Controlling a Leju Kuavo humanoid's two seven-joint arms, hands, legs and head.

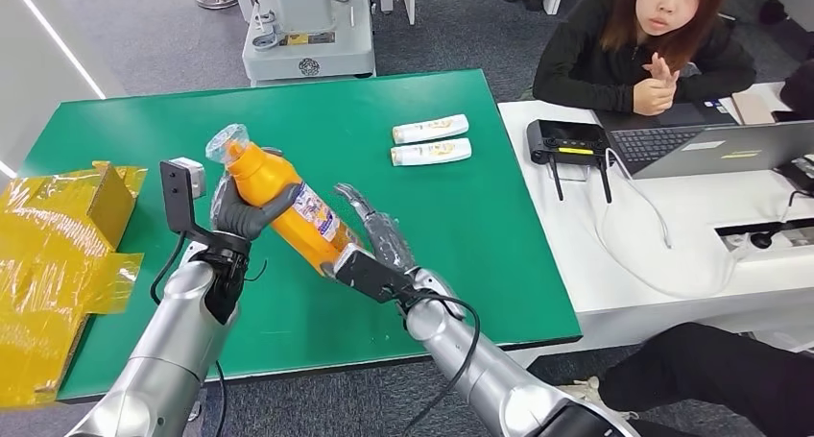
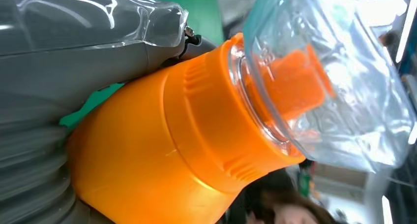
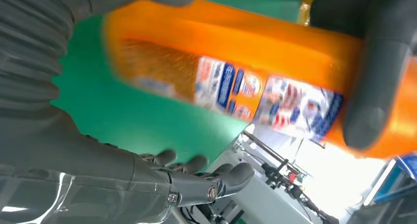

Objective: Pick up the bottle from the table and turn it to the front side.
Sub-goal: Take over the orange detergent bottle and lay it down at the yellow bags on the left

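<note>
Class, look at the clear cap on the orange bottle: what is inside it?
Inside the clear cap an orange nozzle shows on the orange bottle, which the left hand grips near its shoulder. The cap's reflections blur the nozzle's tip, so its opening cannot be seen.

Looks like a robotics lab or office: green worktop (image 1: 461, 216) on grey carpet, adjoining white desk (image 1: 672, 226) with laptop (image 1: 710, 147) and router (image 1: 568, 141), seated person (image 1: 645, 48) watching, machine base (image 1: 307, 29) beyond.
</note>
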